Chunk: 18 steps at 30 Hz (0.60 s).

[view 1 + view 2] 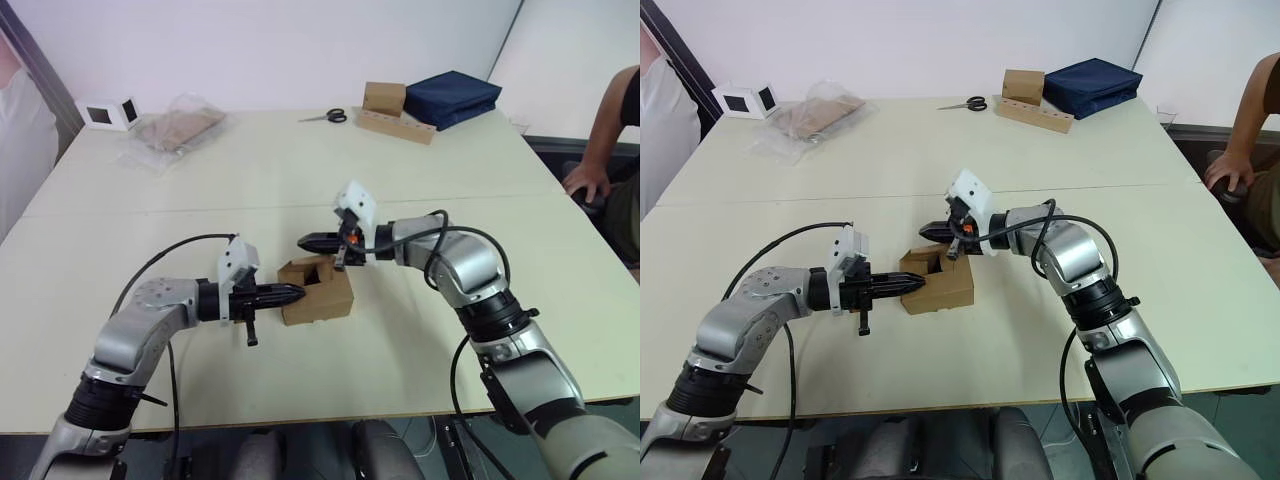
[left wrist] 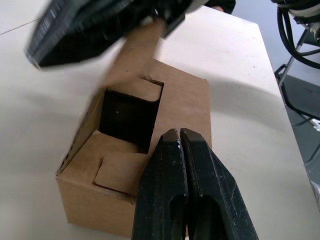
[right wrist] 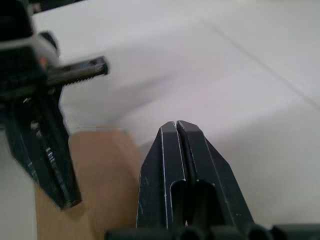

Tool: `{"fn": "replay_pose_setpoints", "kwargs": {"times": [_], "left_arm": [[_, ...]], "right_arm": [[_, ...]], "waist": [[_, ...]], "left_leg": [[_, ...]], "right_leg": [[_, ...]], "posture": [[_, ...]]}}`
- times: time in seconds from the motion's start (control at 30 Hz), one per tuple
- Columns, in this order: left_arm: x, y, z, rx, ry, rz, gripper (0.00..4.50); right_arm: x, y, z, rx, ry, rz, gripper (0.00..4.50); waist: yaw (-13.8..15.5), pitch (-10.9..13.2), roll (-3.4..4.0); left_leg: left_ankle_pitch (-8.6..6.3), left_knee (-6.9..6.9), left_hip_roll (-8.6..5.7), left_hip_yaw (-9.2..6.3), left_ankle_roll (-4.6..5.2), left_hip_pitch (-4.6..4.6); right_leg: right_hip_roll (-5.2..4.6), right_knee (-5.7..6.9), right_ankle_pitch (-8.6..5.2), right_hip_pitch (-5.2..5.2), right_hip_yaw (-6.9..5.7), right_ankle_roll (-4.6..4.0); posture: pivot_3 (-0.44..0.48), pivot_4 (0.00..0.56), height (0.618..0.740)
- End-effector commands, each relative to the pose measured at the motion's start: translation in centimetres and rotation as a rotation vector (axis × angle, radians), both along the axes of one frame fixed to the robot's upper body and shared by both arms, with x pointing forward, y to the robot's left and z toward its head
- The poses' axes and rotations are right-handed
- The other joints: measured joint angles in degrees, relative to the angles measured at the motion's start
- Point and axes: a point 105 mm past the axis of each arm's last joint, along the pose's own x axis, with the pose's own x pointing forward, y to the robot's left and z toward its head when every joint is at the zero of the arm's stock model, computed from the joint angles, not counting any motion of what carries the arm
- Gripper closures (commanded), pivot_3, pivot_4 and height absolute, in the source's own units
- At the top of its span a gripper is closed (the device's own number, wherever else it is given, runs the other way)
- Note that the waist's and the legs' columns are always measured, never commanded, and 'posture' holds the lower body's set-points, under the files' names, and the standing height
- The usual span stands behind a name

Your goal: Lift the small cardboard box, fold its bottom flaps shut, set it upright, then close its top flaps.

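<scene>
The small cardboard box [image 1: 322, 298] stands on the table [image 1: 300, 180] near its middle, top end up. Its top flaps [image 2: 117, 170] are partly folded in around a dark opening [image 2: 127, 115], and one flap [image 2: 142, 50] still rises on the far side. My left gripper [image 1: 298, 293] is shut and empty, its tip resting at the box's upper left edge, over the folded flaps [image 2: 178, 132]. The right gripper [image 1: 305, 241] is also shut and empty. It hovers just above the raised flap, pointing left, with cardboard [image 3: 100, 180] below its fingertips [image 3: 176, 125].
At the table's far side lie scissors [image 1: 325, 116], a tan box with a dotted strip [image 1: 395, 112] and a navy bag [image 1: 452, 97]. A clear plastic bag [image 1: 175, 130] and a small white device [image 1: 108, 113] sit far left. A person's arm [image 1: 600, 150] is at the right edge.
</scene>
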Motion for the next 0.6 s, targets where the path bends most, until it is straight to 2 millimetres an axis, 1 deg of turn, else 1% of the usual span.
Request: {"fn": "replay_pose_setpoints", "kwargs": {"times": [0.03,0.27,0.37,0.5,0.6], "left_arm": [[-0.3,0.1,0.5,0.009,-0.022,0.000,4.48],[-0.8,0.5,1.1,-0.001,-0.011,-0.005,4.48],[-1.2,1.3,1.7,0.005,-0.009,-0.001,4.48],[-1.9,2.6,2.5,0.018,-0.004,0.000,4.48],[-1.4,3.0,3.5,-0.008,-0.009,0.018,4.48]], "right_arm": [[-0.9,0.1,0.2,-0.004,-0.029,0.043,4.50],[-1.6,-0.5,-1.7,-0.028,0.012,0.030,4.50],[-1.7,-0.7,-2.4,-0.037,0.023,0.014,4.50],[-1.7,-0.7,-2.5,-0.030,0.024,0.001,4.50],[-1.8,-0.7,-2.3,-0.028,0.010,-0.002,4.50]], "waist": [[0.0,0.0,0.00],[0.0,0.0,0.00],[0.0,0.0,0.00],[0.0,0.0,0.00],[0.0,0.0,0.00]], "left_leg": [[0.00,0.00,0.00,0.00,0.00,0.00],[0.00,0.00,0.00,0.00,0.00,0.00],[0.00,0.00,0.00,0.00,0.00,0.00],[0.00,-0.01,0.01,-0.01,0.00,0.01],[0.00,-0.01,0.00,0.00,0.00,0.03]], "right_leg": [[0.00,0.00,0.00,0.00,0.00,0.00],[0.01,0.00,0.00,0.00,0.00,0.00],[0.01,0.00,0.00,0.00,0.00,0.00],[0.01,0.00,0.00,0.00,0.00,0.00],[0.00,-0.01,0.00,0.04,0.00,0.00]], "posture": [[0.000,0.150,0.740],[0.000,0.150,0.740],[0.000,0.150,0.740],[0.000,0.150,0.740],[0.000,0.150,0.740]]}}
